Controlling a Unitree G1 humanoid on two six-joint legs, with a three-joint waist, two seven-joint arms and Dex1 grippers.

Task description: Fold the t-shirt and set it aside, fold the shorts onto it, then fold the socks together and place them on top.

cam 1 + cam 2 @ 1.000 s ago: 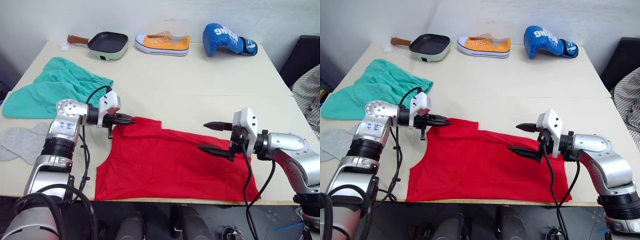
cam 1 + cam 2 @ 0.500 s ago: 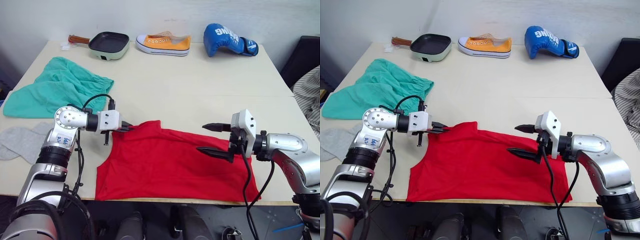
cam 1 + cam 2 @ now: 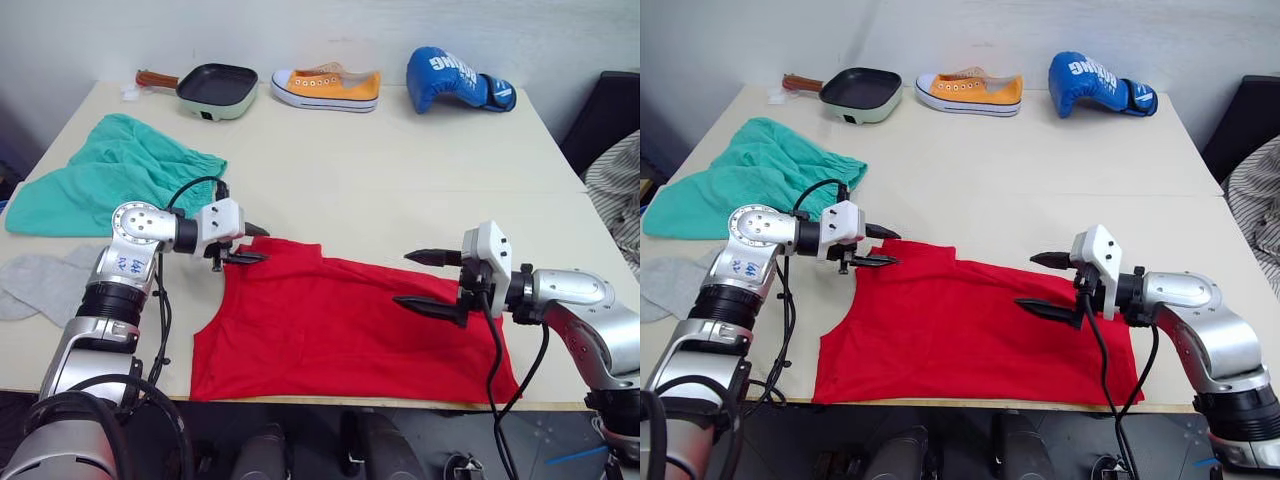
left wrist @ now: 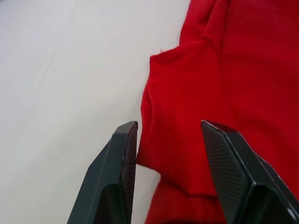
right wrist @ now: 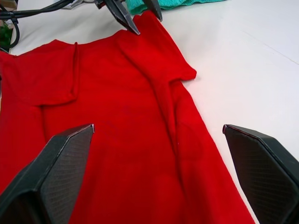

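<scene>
Left hand (image 3: 252, 243) open astride the t-shirt (image 3: 340, 325) edge, right hand (image 3: 426, 279) open above it.

The light is bright and even, and it seems to come from above. The pale worktop (image 3: 400, 180) has no strong glare. Shadows are soft and small: a thin dark one lies under the orange shoe (image 3: 326, 87) and the blue boxing glove (image 3: 455, 78). The head pictures are sharp all over. In the right wrist view, the right claw (image 5: 163, 177) fingers look big and a little blurry.
</scene>
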